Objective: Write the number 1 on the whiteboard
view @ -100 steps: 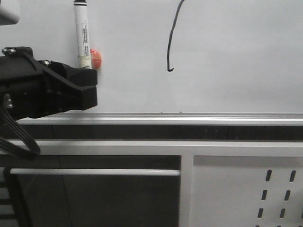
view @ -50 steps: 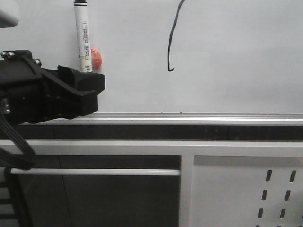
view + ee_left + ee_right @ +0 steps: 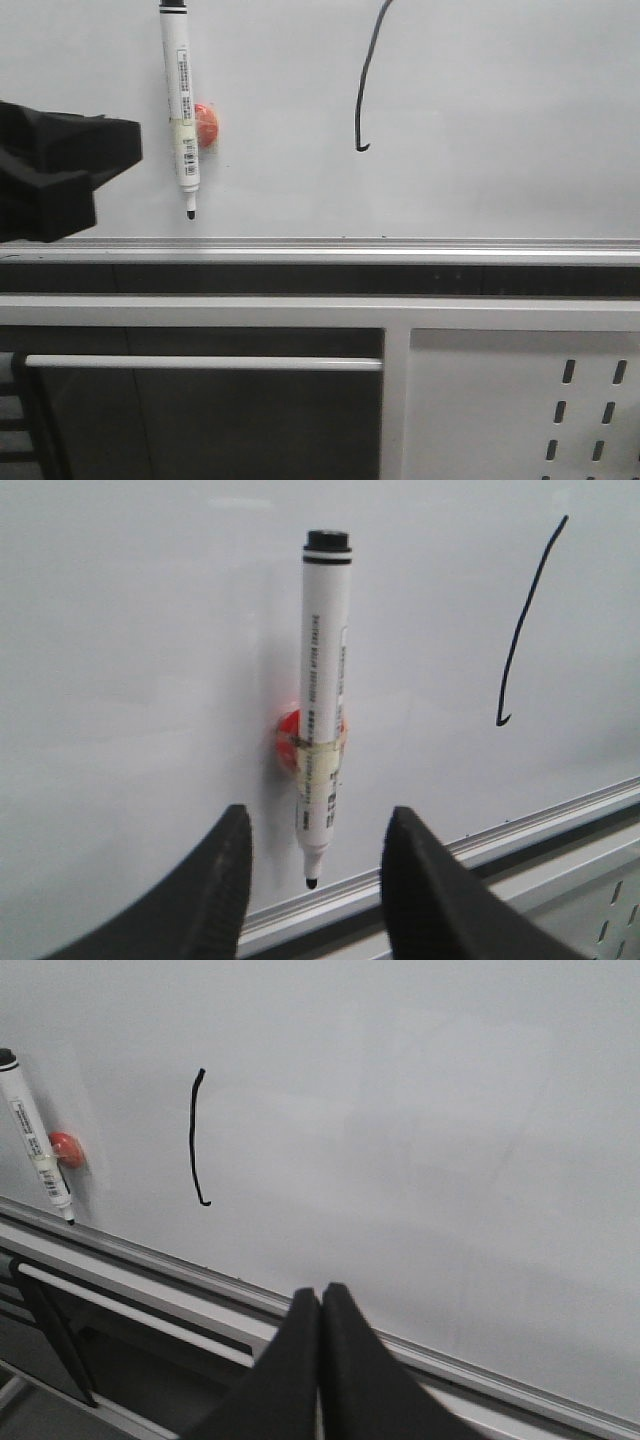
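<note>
The whiteboard (image 3: 480, 100) fills the upper part of the front view. On it is the number 1 (image 3: 361, 90), a thin black, slightly curved stroke with a small hook at its foot, also seen in the right wrist view (image 3: 195, 1140). A white marker (image 3: 181, 100) hangs tip-down on the board, taped to a red magnet (image 3: 206, 125). My left gripper (image 3: 318, 815) is open, its fingers either side of the marker's lower end and short of it, touching nothing. My right gripper (image 3: 320, 1290) is shut and empty, in front of the board.
A silver rail (image 3: 400, 248) runs along the board's bottom edge, with a dark gap under it. Below are a white metal panel with slotted holes (image 3: 590, 400) at the right and a horizontal silver bar (image 3: 200, 363) at the left.
My left gripper has drawn back to the left, away from the board, uncovering the marker's lower end and tip. The marker stays hanging on the board. The stroke is unchanged.
</note>
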